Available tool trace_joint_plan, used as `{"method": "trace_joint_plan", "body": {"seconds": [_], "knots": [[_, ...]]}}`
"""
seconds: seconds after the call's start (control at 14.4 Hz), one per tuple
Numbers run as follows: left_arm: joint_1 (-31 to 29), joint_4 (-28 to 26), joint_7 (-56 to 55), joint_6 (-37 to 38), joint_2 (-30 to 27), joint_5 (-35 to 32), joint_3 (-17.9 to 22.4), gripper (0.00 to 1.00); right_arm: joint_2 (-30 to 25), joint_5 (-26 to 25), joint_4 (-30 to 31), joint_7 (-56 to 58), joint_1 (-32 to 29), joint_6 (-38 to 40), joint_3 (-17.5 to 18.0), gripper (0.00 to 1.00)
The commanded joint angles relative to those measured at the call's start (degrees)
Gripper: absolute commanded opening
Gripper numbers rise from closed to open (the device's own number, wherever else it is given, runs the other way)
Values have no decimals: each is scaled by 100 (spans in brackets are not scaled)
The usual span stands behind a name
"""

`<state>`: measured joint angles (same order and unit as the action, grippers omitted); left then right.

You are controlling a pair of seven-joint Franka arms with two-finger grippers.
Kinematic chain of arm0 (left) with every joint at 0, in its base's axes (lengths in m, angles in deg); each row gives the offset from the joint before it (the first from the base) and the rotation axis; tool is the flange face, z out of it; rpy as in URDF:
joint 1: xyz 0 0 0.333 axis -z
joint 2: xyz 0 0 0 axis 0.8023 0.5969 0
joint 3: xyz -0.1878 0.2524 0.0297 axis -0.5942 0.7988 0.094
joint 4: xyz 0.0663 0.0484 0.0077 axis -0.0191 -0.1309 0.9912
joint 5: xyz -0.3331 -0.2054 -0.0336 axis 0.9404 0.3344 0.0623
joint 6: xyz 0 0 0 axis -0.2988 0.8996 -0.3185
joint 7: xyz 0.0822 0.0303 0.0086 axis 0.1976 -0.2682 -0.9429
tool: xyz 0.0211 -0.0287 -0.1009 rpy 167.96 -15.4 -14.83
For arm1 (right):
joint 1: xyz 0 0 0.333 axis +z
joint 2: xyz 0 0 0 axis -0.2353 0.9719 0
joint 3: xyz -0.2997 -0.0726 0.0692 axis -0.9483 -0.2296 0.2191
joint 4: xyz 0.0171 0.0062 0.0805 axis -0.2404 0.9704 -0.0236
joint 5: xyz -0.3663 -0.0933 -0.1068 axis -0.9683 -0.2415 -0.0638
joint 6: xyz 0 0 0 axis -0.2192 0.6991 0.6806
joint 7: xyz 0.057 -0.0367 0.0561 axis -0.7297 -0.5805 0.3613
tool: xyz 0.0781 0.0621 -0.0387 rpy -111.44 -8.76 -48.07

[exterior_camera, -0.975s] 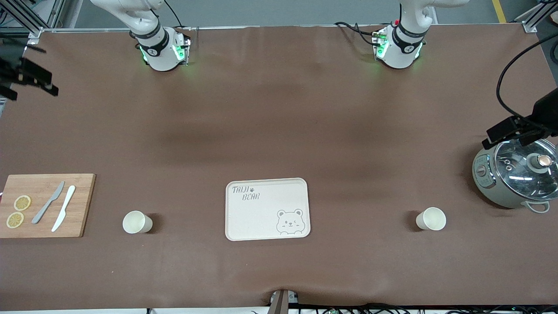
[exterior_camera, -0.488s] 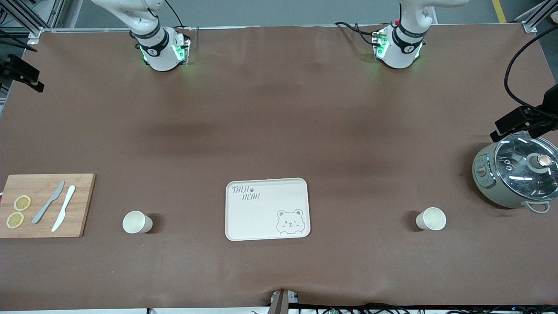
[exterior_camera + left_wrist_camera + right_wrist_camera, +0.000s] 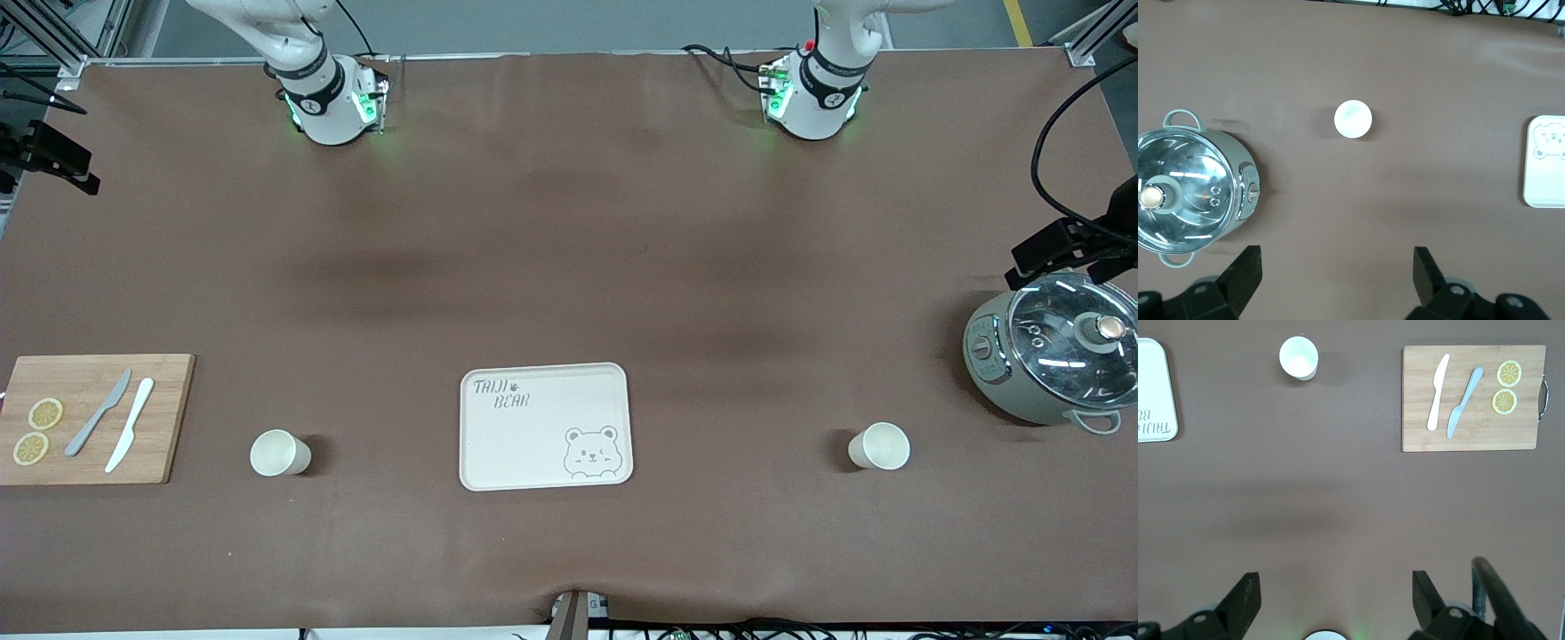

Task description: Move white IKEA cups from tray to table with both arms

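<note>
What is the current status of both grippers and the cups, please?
Left gripper open, high over table by the pot. Right gripper open, up at its table end. Both cups untouched beside empty tray. Nothing blocking.

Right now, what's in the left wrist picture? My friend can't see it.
A small cream-white round cup stands alone on the brown table, beside a grey-green pot with a glass lid. The left arm's open black tool hangs above.
</note>
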<state>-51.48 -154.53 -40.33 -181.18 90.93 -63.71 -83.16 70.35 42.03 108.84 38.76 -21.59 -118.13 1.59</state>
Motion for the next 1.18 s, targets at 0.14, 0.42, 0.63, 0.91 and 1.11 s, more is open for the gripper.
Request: {"method": "trace_joint_plan", "body": {"seconds": [0.14, 0.42, 0.63, 0.91, 1.11], "knots": [[-73, 239, 74, 69, 149, -167, -86, 100, 49, 49, -120, -47, -55, 0, 71, 100], [-126, 361, 49, 16, 167, -149, 2, 100, 58, 49, -121, -47, -63, 18, 71, 100], [-99, 432, 30, 51, 159, -158, 11, 100, 58, 49, -121, -47, -63, 18, 71, 100], [-90, 433, 30, 69, 150, -149, 2, 100, 58, 57, -155, -38, -55, 9, 80, 100], [-108, 424, 39, 86, 141, -140, 2, 100, 58, 57, -288, -38, -55, 18, 80, 100]]}}
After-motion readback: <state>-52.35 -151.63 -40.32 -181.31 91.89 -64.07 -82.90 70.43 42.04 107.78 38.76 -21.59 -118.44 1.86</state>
